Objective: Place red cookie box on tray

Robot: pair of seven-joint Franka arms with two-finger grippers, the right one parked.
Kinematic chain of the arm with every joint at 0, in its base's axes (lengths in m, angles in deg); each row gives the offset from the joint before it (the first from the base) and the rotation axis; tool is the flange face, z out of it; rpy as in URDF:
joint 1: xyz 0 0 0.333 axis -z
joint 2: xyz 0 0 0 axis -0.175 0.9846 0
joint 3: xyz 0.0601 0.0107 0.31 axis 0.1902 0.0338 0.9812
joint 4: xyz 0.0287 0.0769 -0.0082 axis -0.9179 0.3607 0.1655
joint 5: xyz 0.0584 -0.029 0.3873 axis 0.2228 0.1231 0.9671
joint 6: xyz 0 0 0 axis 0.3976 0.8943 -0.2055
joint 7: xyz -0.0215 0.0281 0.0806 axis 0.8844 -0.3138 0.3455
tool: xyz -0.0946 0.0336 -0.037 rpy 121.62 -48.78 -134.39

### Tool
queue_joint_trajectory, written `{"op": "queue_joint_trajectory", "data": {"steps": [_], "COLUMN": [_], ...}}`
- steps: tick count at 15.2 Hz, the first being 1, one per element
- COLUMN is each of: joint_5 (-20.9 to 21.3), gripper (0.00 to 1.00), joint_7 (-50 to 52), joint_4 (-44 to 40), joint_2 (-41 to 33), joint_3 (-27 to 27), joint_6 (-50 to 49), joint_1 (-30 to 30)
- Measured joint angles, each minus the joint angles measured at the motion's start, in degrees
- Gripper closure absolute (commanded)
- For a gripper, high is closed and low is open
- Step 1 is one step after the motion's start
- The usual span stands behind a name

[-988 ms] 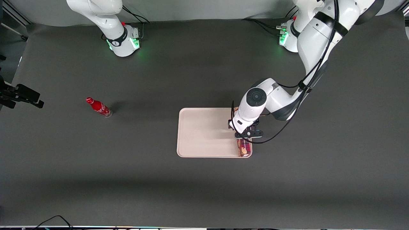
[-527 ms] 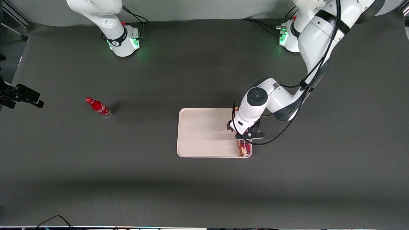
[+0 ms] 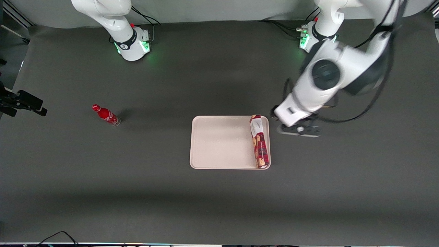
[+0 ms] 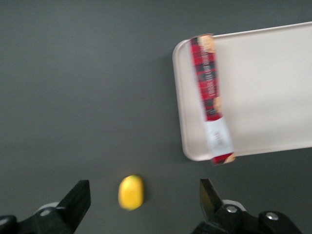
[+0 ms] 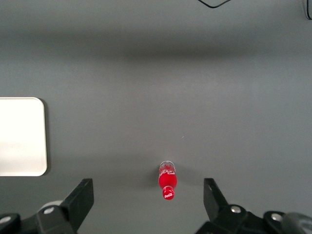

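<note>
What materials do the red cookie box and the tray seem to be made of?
The red cookie box looks like printed cardboard: sharp folded edges, tartan print and cookie pictures. The tray seems matte plastic, possibly melamine: a uniform pale surface, rounded corners and a low moulded rim. The gripper hangs open beside the tray, holding nothing.

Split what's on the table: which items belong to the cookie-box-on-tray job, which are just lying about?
Job items:
- red cookie box, lying in the tray along its edge toward the working arm's end
- tray
- gripper, open, empty, above bare table beside the tray

Lying about:
- red bottle, upright, toward the parked arm's end
- small yellow object, on the table beneath the gripper
</note>
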Motion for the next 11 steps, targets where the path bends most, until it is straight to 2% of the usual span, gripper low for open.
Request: {"op": "queue_joint_trajectory", "data": {"steps": [2, 5, 8, 11], "joint_5": [-1.71, -1.87, -1.90, -1.95], "gripper": [0.00, 0.00, 0.00, 0.00], "joint_7": [-6.47, -9.98, -12.13, -13.79], "joint_4": [0.20, 0.60, 0.84, 0.93], "joint_2": [-6.05, -11.08, -13.24, -13.36], "joint_3": [6.45, 14.19, 18.29, 19.98], "joint_6": [-5.59, -8.84, -9.03, -8.82], "joint_1": [-0.53, -0.97, -1.04, -1.04]}}
